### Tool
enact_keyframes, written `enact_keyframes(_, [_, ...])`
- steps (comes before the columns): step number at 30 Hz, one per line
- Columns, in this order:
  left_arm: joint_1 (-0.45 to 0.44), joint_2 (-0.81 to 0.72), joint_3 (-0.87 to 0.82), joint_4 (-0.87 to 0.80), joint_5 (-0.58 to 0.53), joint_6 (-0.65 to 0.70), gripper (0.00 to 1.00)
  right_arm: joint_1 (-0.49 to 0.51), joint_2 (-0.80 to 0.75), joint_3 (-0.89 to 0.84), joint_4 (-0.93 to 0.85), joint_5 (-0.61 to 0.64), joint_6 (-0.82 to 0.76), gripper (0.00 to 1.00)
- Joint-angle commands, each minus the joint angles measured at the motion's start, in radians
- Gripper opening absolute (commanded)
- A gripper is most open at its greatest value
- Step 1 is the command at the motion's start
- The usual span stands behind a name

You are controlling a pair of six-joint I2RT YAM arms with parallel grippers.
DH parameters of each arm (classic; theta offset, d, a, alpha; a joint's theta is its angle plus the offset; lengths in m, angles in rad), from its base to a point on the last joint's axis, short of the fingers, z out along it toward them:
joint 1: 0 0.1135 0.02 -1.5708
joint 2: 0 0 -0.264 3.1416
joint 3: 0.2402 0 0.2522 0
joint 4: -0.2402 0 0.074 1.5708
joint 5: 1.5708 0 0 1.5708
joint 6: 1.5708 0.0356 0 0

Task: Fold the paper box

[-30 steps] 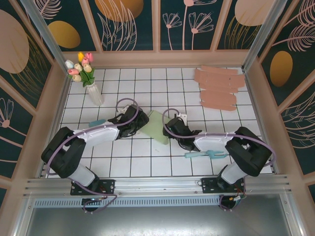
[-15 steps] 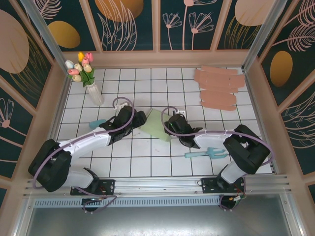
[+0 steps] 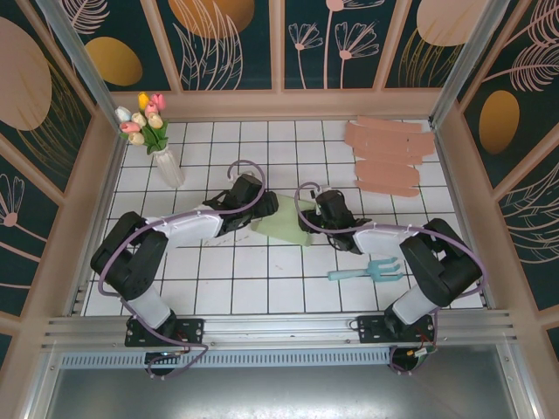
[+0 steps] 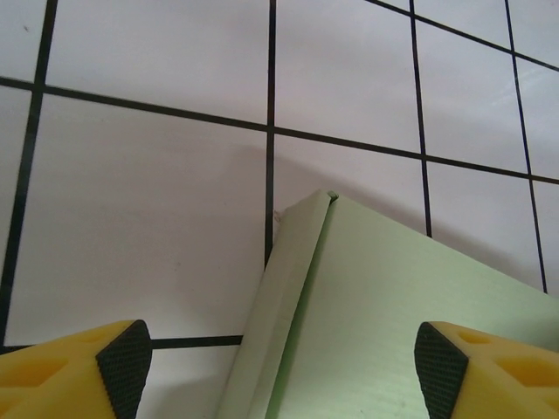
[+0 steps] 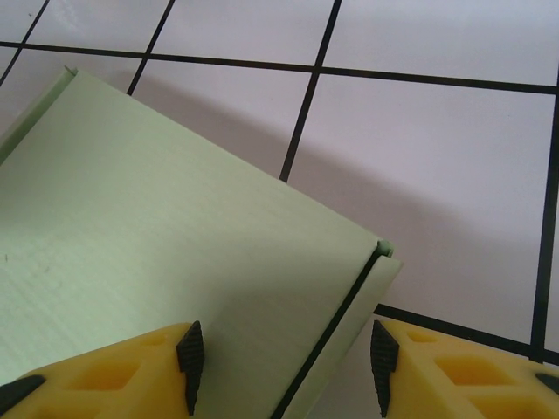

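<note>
Top external view counts two arms, one paper box (image 3: pixel 284 229), one glass vase (image 3: pixel 166 168) of tulips (image 3: pixel 144 118), one teal hand fork (image 3: pixel 367 271), and a heap of salmon-pink flat blanks (image 3: pixel 389 157). The blanks overlap too much to give their number.

The box is pale green and lies flat near the middle of the white gridded table (image 3: pixel 262 292), between the two wrists. The left gripper (image 3: pixel 266 209) is at its left edge and the right gripper (image 3: pixel 313 209) at its right edge. The vase stands at the far left, the blanks lie at the far right, and the fork lies near the right arm's elbow, well apart from the box.

In the left wrist view the box (image 4: pixel 393 314) shows a smooth, faintly ribbed panel. A narrow side strip is folded along its left edge, and the two meet at a pointed corner. The left gripper (image 4: pixel 279 358) stands wide, with one black pad over bare tile and the other over the panel.

In the right wrist view the box (image 5: pixel 131 236) has a thin flap along its right edge, set off from the panel by a dark slit. The right gripper (image 5: pixel 284 362) is spread about halfway and straddles that edge. Its fingers hold nothing that can be made out.
</note>
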Motion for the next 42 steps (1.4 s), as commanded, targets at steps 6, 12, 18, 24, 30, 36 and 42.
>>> enact_keyframes(6, [-0.007, 0.022, -0.006, -0.042, 0.058, -0.149, 0.92, -0.006, 0.005, -0.021, 0.025, -0.039, -0.027, 0.55])
enact_keyframes(12, [-0.017, 0.081, 0.036, -0.132, 0.049, -0.083, 0.93, -0.006, -0.001, -0.028, 0.018, -0.038, -0.031, 0.55])
enact_keyframes(18, [-0.038, 0.121, 0.081, -0.163, 0.052, -0.081, 0.93, -0.007, 0.0, -0.031, 0.02, -0.038, -0.033, 0.55])
enact_keyframes(24, [-0.058, 0.107, 0.075, -0.149, 0.058, -0.124, 0.92, -0.007, 0.011, -0.028, 0.02, -0.039, -0.03, 0.55])
enact_keyframes(30, [-0.067, 0.127, 0.168, -0.316, -0.063, -0.163, 0.93, -0.006, 0.009, -0.028, 0.017, -0.038, -0.029, 0.54])
enact_keyframes(36, [-0.07, 0.118, 0.191, -0.365, -0.06, -0.2, 0.93, -0.006, 0.017, -0.028, 0.02, -0.038, -0.028, 0.54])
enact_keyframes(42, [-0.069, 0.073, 0.165, -0.335, -0.019, -0.242, 0.93, -0.006, 0.013, -0.029, 0.02, -0.038, -0.028, 0.54])
